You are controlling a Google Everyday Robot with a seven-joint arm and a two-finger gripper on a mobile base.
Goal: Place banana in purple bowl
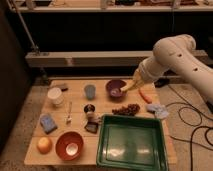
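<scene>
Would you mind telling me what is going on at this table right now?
The robot's arm reaches in from the right, and its claw is shut on the banana, holding it tilted down at the right rim of the purple bowl. The banana's lower end seems to be over the bowl, but it is not released yet. A small carrot lies on the table just right of the bowl.

place: robot lab | cues: metal racking (90,58), loose floor cables (193,118), robot arm (178,56)
</scene>
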